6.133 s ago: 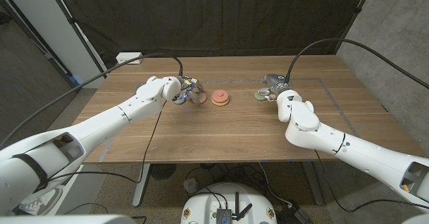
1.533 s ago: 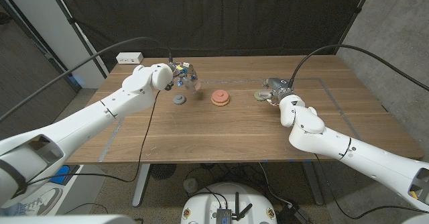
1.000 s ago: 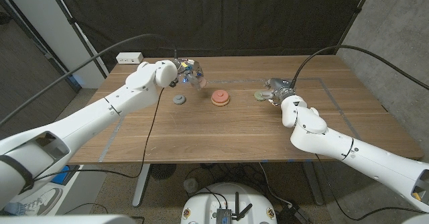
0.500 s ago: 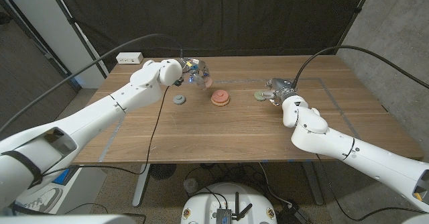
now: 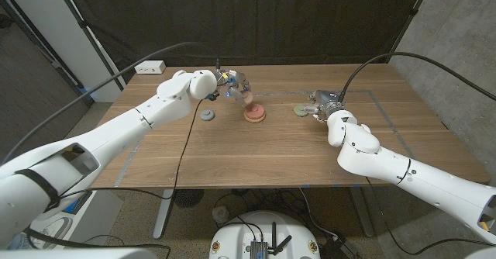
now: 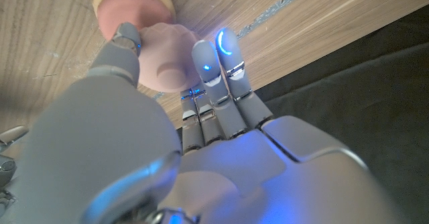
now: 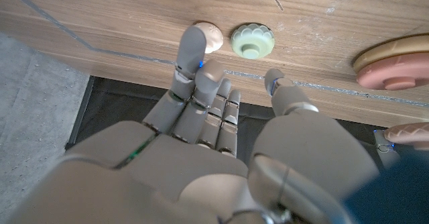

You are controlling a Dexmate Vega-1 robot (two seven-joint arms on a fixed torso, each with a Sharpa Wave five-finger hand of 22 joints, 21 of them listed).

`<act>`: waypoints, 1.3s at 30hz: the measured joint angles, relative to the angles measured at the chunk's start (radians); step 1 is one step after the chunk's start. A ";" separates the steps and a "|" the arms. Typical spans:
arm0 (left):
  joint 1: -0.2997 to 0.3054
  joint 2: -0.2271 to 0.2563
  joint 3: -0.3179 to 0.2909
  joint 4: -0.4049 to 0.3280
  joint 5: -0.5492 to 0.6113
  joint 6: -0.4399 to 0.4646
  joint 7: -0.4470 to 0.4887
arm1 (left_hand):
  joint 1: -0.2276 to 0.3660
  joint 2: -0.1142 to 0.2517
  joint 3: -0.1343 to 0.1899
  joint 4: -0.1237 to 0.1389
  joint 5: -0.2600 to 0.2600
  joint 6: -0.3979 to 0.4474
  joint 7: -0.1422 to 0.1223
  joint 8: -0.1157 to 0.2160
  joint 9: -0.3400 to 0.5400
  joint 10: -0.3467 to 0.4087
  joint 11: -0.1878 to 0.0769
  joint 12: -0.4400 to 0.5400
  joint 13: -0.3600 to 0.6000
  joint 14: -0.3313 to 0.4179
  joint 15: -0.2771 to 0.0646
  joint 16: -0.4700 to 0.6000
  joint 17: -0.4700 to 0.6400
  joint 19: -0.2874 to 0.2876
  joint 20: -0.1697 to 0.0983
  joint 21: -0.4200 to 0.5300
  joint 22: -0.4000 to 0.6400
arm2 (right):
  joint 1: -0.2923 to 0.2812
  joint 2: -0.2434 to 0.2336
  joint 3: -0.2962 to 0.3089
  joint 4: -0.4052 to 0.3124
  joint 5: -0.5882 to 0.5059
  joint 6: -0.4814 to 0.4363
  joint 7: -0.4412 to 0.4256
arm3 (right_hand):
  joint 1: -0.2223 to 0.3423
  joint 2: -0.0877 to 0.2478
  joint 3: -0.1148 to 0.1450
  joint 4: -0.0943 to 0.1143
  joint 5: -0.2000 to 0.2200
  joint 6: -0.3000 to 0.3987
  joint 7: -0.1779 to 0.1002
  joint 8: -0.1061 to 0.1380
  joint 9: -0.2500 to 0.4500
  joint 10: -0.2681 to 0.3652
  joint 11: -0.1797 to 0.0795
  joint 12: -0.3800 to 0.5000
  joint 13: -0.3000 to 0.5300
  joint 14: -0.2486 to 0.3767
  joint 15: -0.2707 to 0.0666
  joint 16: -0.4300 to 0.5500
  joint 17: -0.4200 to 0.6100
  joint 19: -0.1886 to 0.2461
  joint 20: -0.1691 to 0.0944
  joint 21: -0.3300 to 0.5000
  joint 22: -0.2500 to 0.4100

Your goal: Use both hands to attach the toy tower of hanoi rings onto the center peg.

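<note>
The left hand (image 5: 232, 88) is grasping a pink ring (image 6: 167, 56) just above the stacked base (image 5: 254, 114), probably ready to lower it; the right hand (image 5: 324, 104) is waiting released near the green ring (image 7: 253, 41).

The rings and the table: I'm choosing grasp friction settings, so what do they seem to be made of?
The pink ring in the left hand looks like matte, soft plastic or silicone: smooth, scalloped edge, no glare. The green ring looks the same, with a moulded centre knob. The table looks like wood or wood veneer with a satin finish, showing straight grain; which one cannot be told.
</note>
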 measured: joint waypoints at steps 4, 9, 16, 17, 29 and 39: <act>-0.010 -0.012 0.009 0.022 -0.011 -0.038 0.002 | 0.000 0.000 0.000 0.000 0.000 0.000 0.000 -0.001 0.000 0.000 0.000 0.000 0.000 0.000 0.000 0.000 0.000 0.000 0.000 0.000 0.000 | 0.002 -0.003 0.000 0.001 0.005 -0.002 -0.004 | 0.000 0.000 0.000 0.000 0.000 0.000 0.000 0.000 0.000 0.000 0.000 0.000 0.000 0.000 0.000 0.000 0.000 0.000 0.000 0.000 0.000; -0.020 -0.024 0.017 0.044 -0.016 -0.055 0.002 | -0.002 0.002 -0.003 0.003 0.000 0.003 -0.003 -0.001 0.003 0.000 0.000 -0.004 0.014 0.000 0.000 0.000 0.000 0.000 0.000 0.000 0.005 | 0.004 -0.005 0.000 0.001 0.011 -0.004 -0.007 | 0.000 0.000 0.000 0.000 0.000 0.000 0.000 0.000 0.000 0.000 0.000 0.000 0.000 0.000 0.000 0.000 0.000 0.000 0.000 0.000 0.000; -0.037 -0.044 0.033 0.079 -0.018 -0.073 0.001 | -0.004 0.004 -0.003 0.003 0.000 0.003 -0.003 -0.002 0.005 0.004 -0.004 -0.008 0.014 0.000 0.000 0.000 0.000 0.000 0.000 0.000 0.005 | 0.007 -0.006 -0.001 0.003 0.020 -0.005 -0.013 | 0.000 0.000 0.002 0.002 0.000 0.005 0.005 0.000 0.000 0.004 0.004 0.000 0.000 0.000 0.000 0.001 0.000 0.000 0.000 0.000 0.000; -0.038 -0.045 0.034 0.082 -0.019 -0.076 0.000 | -0.005 0.005 -0.003 0.003 -0.001 0.003 -0.003 -0.002 0.005 0.004 -0.004 -0.008 0.014 0.000 0.000 0.000 0.000 0.000 0.000 0.000 0.005 | 0.007 -0.006 -0.001 0.004 0.021 -0.005 -0.013 | -0.004 0.004 0.003 0.003 0.000 0.005 0.005 0.000 0.000 0.004 0.004 0.000 0.000 0.000 0.000 0.004 0.000 0.000 0.000 0.000 0.000; -0.064 -0.080 0.066 0.138 -0.021 -0.094 -0.004 | -0.006 0.006 -0.003 0.003 -0.003 0.002 -0.003 -0.005 0.005 0.010 -0.001 -0.008 0.014 0.000 0.000 0.000 0.000 0.000 0.000 0.000 0.005 | 0.014 -0.006 -0.002 0.010 0.034 -0.005 -0.022 | -0.007 0.007 0.006 0.000 0.000 0.005 0.005 0.000 0.000 0.004 0.004 0.000 0.000 0.000 0.000 0.004 0.000 0.000 0.000 0.000 0.000; -0.082 -0.102 0.092 0.172 -0.013 -0.099 -0.010 | -0.008 0.008 -0.003 0.003 -0.005 0.005 -0.005 -0.010 0.005 0.010 -0.001 -0.008 0.014 0.000 0.000 0.000 0.000 0.002 0.002 0.000 0.005 | 0.015 -0.006 -0.001 0.017 0.046 0.000 -0.030 | -0.007 0.007 0.006 0.000 0.004 0.005 0.005 0.000 0.005 0.004 0.004 0.000 0.000 0.000 0.000 0.004 -0.002 0.000 0.000 0.000 0.000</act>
